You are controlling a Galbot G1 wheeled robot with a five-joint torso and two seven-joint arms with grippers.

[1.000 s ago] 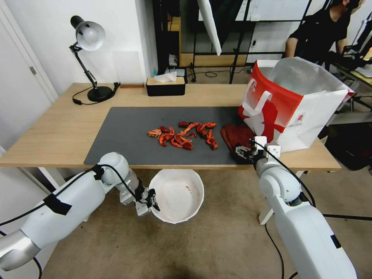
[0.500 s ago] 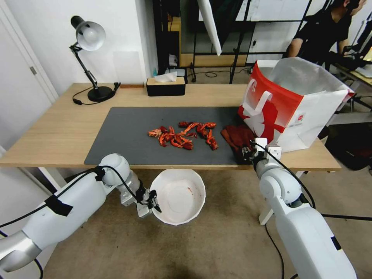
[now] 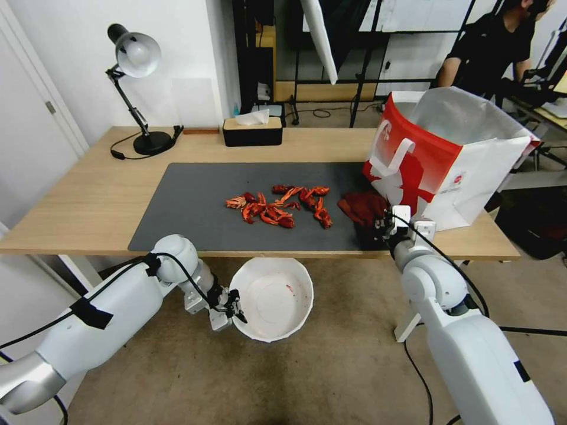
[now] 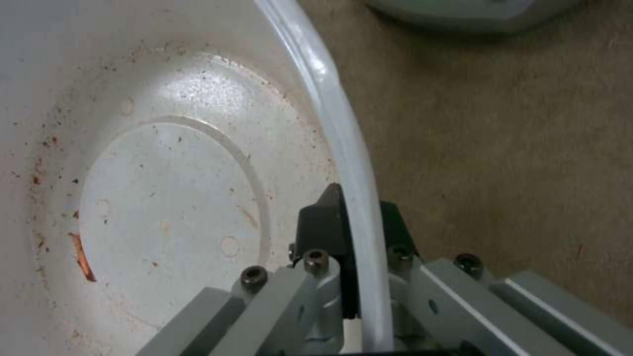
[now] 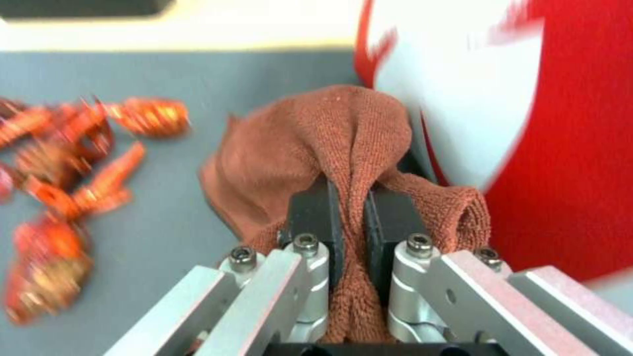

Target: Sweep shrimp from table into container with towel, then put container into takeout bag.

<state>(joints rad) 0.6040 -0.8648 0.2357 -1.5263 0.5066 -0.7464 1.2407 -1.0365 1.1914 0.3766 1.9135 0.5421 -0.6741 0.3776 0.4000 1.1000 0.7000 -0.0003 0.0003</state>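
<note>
Several red-orange shrimp (image 3: 277,205) (image 5: 63,173) lie in a loose pile on the dark grey mat (image 3: 195,206) of the table (image 3: 88,195). Beside them on the right is the rust-red towel (image 3: 363,208) (image 5: 330,133), bunched up, with my right gripper (image 3: 381,227) (image 5: 351,212) shut on a fold of it. Just behind stands the red and white takeout bag (image 3: 443,159) (image 5: 527,123), open at the top. Below the table's front edge my left gripper (image 3: 233,306) (image 4: 353,232) is shut on the rim of the white container (image 3: 274,298) (image 4: 165,173), which holds only a small red scrap.
A desk lamp (image 3: 139,88) and a black tissue box (image 3: 252,131) stand at the back of the table. The takeout bag fills the table's right end. Brown carpet (image 3: 331,378) lies under the container. A white table leg (image 3: 407,321) stands near my right arm.
My right gripper has closed on the towel. The left gripper with the container has barely moved.
</note>
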